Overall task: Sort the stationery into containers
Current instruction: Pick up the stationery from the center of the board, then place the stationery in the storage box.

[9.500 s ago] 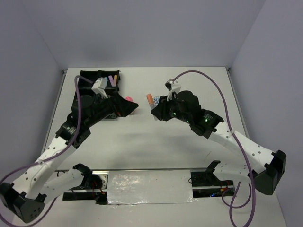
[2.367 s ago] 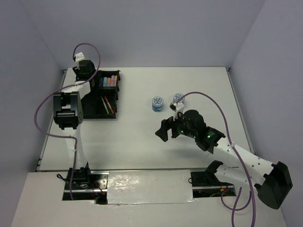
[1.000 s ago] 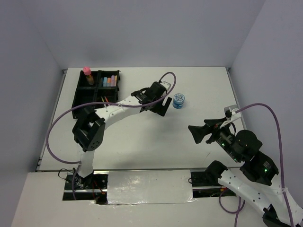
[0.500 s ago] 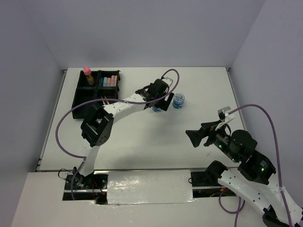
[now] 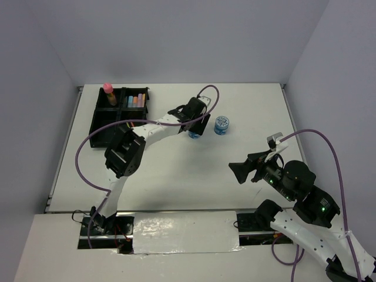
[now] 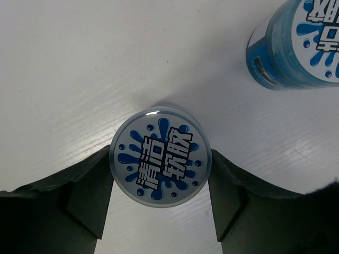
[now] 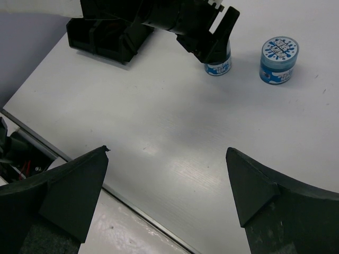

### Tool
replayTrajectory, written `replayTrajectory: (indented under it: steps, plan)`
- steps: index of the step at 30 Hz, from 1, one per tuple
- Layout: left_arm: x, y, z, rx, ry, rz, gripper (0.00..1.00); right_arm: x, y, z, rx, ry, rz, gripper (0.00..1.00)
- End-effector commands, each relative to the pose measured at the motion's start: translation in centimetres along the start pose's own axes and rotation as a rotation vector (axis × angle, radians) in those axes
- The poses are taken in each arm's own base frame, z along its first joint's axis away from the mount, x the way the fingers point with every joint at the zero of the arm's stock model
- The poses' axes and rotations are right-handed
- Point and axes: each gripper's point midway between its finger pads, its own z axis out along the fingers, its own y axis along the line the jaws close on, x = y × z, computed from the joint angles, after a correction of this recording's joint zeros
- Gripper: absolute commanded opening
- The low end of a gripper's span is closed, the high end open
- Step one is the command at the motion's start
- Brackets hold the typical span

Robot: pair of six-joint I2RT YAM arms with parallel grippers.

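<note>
A round blue-patterned tin [image 6: 160,155] stands upright on the white table, and my left gripper [image 6: 160,159] is shut on it, one finger against each side. From above, that gripper [image 5: 194,129] is at mid-table, hiding most of the tin. A second tin [image 5: 221,124] [image 6: 296,42] stands free just to its right. The black four-compartment tray [image 5: 94,130] at the far left holds a pink-capped tube [image 5: 108,92], pastel markers [image 5: 136,100] and thin pens [image 5: 130,124]. My right gripper [image 5: 239,171] [image 7: 167,150] hangs open and empty above the near right table.
White walls close in the table on the left, back and right. The left arm's purple cable [image 5: 207,97] loops over the table near the tins. In the right wrist view both tins [image 7: 279,59] and the tray [image 7: 100,39] lie far ahead of the fingers.
The left gripper has settled over the left tin and its jaws have come in against its sides. The right arm has moved sideways and opened its gripper.
</note>
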Motion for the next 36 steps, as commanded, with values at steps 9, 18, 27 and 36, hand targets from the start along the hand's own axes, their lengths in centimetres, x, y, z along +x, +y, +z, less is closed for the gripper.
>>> replayTrajectory:
  steps: [9,18,27,36]
  plan:
    - [-5.7,4.8,-10.3,-0.098,-0.175,-0.197,0.0,-0.7,0.5,0.4,-0.024,-0.028,-0.012,1.0]
    - [0.2,24.9,-24.2,-0.584,-0.212,-0.683,0.0,-0.4,2.2,2.1,-0.102,-0.005,-0.009,1.0]
    - [5.8,32.5,-24.5,-0.72,-0.212,-0.923,0.0,0.3,2.5,4.0,-0.11,0.057,-0.047,1.0]
    - [5.8,35.7,-22.4,-0.768,-0.293,-0.968,0.0,0.7,3.0,4.1,-0.143,0.072,-0.05,1.0]
